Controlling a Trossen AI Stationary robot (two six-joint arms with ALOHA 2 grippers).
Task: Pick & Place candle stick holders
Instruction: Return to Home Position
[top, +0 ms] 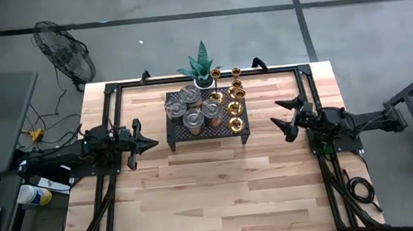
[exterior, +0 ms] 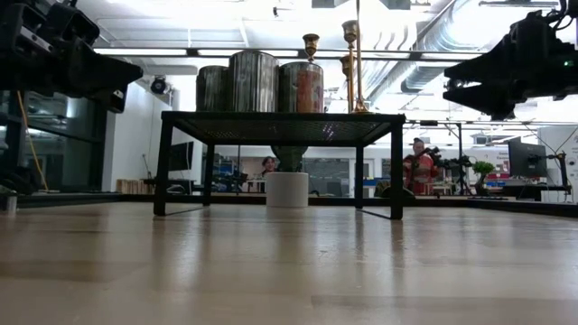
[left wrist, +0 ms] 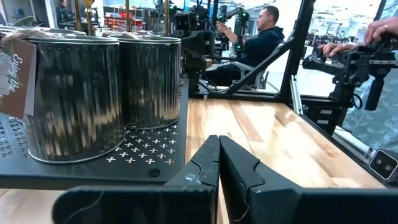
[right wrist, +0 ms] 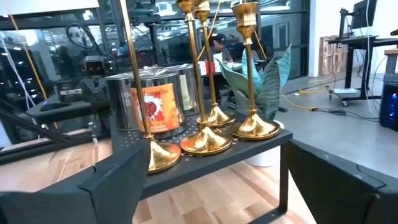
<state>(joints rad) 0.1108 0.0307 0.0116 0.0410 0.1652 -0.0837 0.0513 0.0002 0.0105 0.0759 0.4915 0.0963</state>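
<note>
Several brass-gold candle stick holders [top: 234, 106] with round bases and slim stems stand on the right part of the black perforated rack [top: 182, 136]; they also show in the right wrist view [right wrist: 205, 140]. Several silvery-grey round tins [top: 192, 109] stand on the rack's left part and show in the left wrist view [left wrist: 74, 93]. My left gripper [top: 152, 143] is shut and empty, left of the rack, above the table [left wrist: 219, 163]. My right gripper [top: 278, 123] is open and empty, right of the rack, facing the gold holders [right wrist: 217, 199].
A spiky green plant in a white pot [top: 201, 66] stands behind the rack. A black frame [top: 108, 95] runs along the table's edges. Bare wood [top: 214, 191] lies between the rack and the near edge. People [left wrist: 261, 37] are in the room beyond.
</note>
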